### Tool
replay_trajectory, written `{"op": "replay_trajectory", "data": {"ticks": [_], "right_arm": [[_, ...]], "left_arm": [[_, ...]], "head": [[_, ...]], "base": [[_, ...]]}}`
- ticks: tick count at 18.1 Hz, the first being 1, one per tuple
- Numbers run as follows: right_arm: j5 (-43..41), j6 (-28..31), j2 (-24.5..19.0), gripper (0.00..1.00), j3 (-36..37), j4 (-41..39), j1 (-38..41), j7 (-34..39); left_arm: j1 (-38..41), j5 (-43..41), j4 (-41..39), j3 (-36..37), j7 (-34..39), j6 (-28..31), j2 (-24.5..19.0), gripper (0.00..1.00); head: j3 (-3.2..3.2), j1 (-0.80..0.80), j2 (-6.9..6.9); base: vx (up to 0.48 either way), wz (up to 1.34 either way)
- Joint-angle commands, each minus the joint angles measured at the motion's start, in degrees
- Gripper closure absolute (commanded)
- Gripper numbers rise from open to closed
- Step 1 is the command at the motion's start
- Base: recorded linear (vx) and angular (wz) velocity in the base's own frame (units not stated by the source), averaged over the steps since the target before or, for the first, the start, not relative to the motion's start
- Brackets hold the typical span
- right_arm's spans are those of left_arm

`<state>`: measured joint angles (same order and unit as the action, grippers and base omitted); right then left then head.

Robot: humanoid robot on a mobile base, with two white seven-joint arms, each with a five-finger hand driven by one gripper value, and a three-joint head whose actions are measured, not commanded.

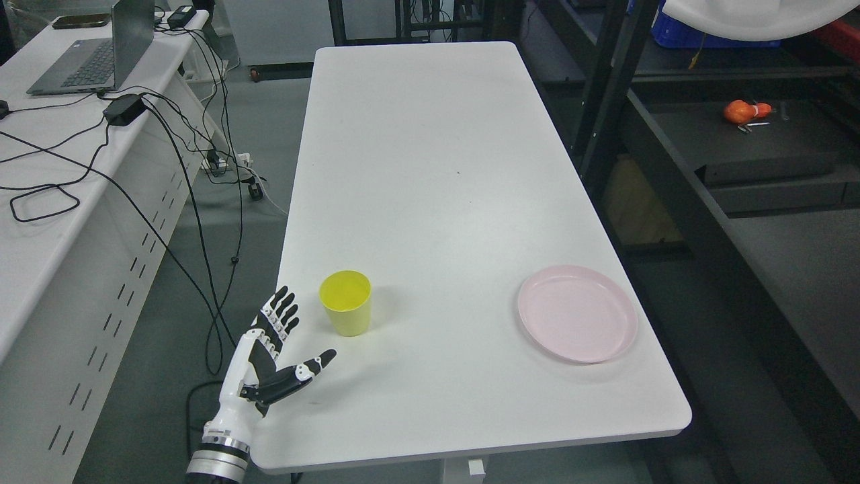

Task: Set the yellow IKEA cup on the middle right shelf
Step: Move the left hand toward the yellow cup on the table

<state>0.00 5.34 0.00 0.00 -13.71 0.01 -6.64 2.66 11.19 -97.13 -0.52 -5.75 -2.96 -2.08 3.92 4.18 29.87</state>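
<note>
The reach is under way, no grasp yet: the left robot hand (pixel 274 353), fingers spread and empty, hovers just left of the upright yellow plastic cup (pixel 346 302) near the white table's (pixel 430 168) near-left edge. Next, it must close around the cup. A pink plate (pixel 577 312) sits right; dark metal shelving (pixel 739 154) stands beyond.

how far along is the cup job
Done: nothing yet. The yellow cup stands upright on the white table. In hand: the left hand is open beside it, not touching. Left: grasp, lift, carry to the shelf at right.
</note>
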Motion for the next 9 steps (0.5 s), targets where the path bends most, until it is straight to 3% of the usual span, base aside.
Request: {"op": "replay_trajectory", "data": {"ticks": [1, 9], "right_arm": [[-1.4, 0.0, 1.0, 0.01, -1.0, -0.1, 0.8, 0.0], [-1.4, 0.0, 1.0, 0.01, -1.0, 0.0, 0.8, 0.0]], "left_arm": [[1.0, 0.1, 0.2, -0.7, 0.0, 1.0, 1.1, 0.01], [-1.5, 6.6, 2.0, -0.1, 0.0, 1.0, 1.1, 0.01]], "head": [[0.0, 0.0, 0.0], [0.0, 0.0, 0.0]], "base": [[0.0, 0.0], [0.0, 0.0]]}}
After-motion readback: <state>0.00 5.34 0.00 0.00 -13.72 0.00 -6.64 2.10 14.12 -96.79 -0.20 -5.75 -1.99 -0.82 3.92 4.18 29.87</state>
